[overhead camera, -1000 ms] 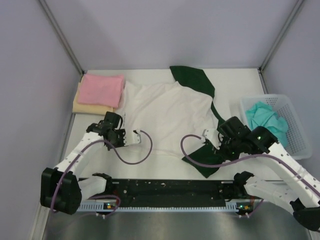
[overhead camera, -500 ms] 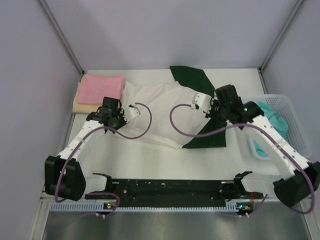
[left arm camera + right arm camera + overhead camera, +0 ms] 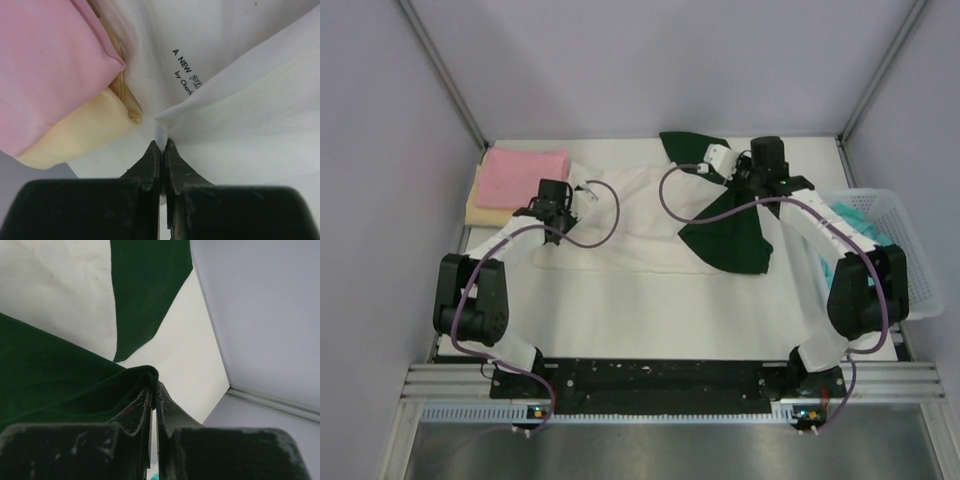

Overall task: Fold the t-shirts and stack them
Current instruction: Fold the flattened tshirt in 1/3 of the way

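left gripper (image 3: 161,145): jaws pinched shut on white hem of Charlie Brown tee (image 3: 620,215) | right gripper (image 3: 152,390): jaws clamped on its green edge | right near far edge, left about mid-depth, likely folding the tee lying there | pink tee (image 3: 525,175) stacked on yellow tee (image 3: 480,212), far-left corner | white table (image 3: 650,310), grey walls (image 3: 620,60)

Near table (image 3: 650,320) half open for passage; folded stack (image 3: 520,180) blocks far-left corner, basket (image 3: 916,250) blocks right edge.
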